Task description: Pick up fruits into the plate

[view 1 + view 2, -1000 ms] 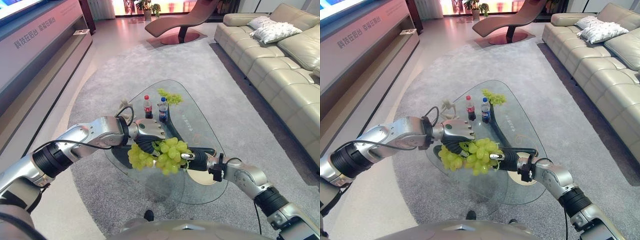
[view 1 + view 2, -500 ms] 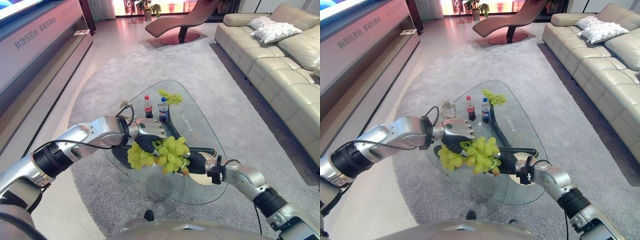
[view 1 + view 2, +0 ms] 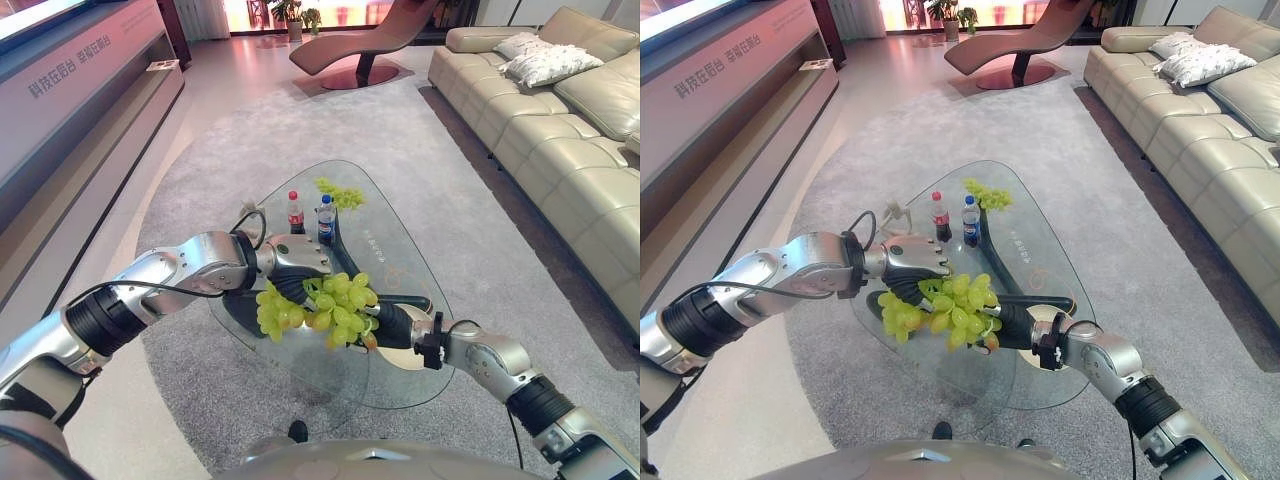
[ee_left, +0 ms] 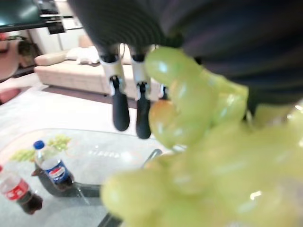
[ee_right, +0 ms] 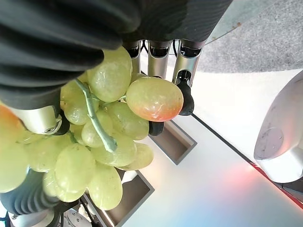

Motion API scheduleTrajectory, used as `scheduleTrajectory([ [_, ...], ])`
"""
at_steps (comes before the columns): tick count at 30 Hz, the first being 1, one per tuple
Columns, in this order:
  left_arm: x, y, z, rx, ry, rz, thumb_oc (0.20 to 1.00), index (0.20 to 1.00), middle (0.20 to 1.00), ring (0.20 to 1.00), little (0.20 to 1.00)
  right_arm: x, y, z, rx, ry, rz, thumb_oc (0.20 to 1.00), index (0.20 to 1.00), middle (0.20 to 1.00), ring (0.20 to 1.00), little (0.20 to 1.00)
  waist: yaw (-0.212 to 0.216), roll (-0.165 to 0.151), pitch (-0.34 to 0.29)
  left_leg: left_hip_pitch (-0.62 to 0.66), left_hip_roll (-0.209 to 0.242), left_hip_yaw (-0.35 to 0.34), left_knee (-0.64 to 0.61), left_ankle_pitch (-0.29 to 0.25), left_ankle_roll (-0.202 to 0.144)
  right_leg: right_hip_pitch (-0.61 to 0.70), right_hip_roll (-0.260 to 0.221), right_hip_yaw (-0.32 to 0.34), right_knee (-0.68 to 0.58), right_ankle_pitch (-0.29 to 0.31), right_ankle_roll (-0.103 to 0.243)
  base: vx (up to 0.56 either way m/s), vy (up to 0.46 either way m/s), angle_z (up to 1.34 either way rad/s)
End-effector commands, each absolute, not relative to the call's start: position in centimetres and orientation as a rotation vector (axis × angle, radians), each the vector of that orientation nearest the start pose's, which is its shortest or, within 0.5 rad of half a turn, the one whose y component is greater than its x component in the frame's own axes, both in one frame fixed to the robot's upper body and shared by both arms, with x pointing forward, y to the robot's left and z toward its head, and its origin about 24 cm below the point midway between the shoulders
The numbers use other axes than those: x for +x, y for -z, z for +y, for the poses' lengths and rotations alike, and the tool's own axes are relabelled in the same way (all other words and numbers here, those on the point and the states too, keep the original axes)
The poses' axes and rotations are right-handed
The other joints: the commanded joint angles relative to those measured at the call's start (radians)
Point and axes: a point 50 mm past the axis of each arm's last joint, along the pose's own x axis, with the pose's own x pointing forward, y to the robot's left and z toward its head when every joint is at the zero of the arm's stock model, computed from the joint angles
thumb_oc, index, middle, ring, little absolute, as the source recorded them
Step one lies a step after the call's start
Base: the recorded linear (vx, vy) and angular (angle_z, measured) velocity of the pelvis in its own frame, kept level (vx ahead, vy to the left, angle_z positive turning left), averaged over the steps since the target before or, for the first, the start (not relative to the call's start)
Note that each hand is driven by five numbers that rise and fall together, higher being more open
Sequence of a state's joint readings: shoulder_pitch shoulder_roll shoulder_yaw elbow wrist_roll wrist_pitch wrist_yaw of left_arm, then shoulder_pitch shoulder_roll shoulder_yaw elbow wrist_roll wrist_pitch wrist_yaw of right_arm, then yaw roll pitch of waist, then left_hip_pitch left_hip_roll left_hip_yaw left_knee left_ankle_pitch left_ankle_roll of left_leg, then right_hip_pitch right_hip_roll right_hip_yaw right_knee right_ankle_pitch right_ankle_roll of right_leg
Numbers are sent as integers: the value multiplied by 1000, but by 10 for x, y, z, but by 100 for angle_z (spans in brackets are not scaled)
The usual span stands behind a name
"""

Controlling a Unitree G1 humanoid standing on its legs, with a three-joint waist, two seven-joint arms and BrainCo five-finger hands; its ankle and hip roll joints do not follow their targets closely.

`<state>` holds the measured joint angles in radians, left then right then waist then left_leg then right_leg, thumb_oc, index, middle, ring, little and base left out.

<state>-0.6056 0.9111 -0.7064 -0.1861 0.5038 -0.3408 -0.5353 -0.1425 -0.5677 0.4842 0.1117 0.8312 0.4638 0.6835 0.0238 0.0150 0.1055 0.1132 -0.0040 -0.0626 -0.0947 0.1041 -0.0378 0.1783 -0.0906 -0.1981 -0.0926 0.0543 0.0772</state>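
Both hands meet over the glass table (image 3: 400, 262), sharing one bunch of green grapes (image 3: 318, 308). Left hand (image 3: 297, 262) sits on top of the bunch, some fingers (image 4: 120, 108) straight beside the fruit; whether it grips, cannot tell. Right hand (image 3: 1012, 325), forearm level, fingers (image 5: 183, 90) curled around the grapes against its palm.
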Motion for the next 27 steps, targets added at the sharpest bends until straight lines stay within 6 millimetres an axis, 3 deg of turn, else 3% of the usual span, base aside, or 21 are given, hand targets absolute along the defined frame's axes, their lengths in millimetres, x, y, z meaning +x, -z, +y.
scheduleTrajectory([
  [1,281,-151,123,1559,1015,-452,1000,1000,1000,1000,1000,228,-34,-117,506,-1137,438,200,200,200,200,200,21,-18,-2,115,10,95,26,-204,-11,38,-18,-12,14,-87,56,0,0,0],
  [18,288,-107,185,1268,716,-117,1000,1000,1000,1000,1000,234,-28,-154,629,-890,291,200,200,200,200,200,27,-23,9,112,15,95,29,-204,-10,36,-17,-13,13,-87,56,0,0,0],
  [27,274,-58,231,1026,523,171,1000,1000,1000,1000,1000,241,-20,-204,454,-640,278,200,200,200,200,200,32,-28,32,109,23,94,34,-204,-12,33,-18,-17,17,-86,54,26,-5,0],
])
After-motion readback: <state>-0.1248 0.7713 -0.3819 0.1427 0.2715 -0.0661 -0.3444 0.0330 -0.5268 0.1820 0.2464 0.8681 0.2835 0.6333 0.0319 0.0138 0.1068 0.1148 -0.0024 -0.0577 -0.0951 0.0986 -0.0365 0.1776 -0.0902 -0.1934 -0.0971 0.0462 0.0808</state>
